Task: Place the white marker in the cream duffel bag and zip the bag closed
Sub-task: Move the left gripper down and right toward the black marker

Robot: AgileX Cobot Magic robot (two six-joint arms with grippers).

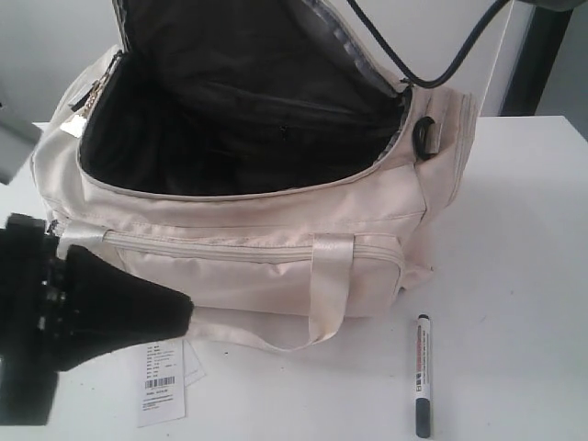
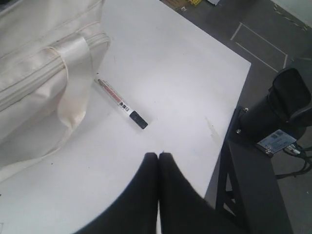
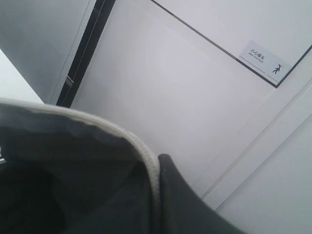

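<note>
Left gripper (image 2: 158, 155) hangs over the white table (image 2: 185, 73) with its two dark fingers pressed together and nothing between them, a little short of the white marker (image 2: 121, 103). Right gripper (image 3: 157, 165) is pinched on the zippered edge of the cream duffel bag (image 1: 257, 257), holding the lid flap (image 1: 230, 46) up so the black-lined mouth gapes.

The white marker lies flat on the table just beside the bag's front, at the corner on the right arm's side. Its dark cap points away from the bag, and its other end is close to the pale webbing handle (image 1: 326, 285). A white barcode hang tag (image 1: 163, 381) lies by the bag's front too, toward the opposite corner.

Several things could go wrong from here. Coming down with the fingers together would likely nudge the slim round barrel, rolling it across the smooth table or under the drooping handle. Even with the fingers spread, a barrel lying flat offers little height, so the fingertips may scrape the table or squeeze it out sideways. If the soft flap slips from the right gripper, the mouth would probably sag shut and the marker would land on the fabric instead of inside.
</note>
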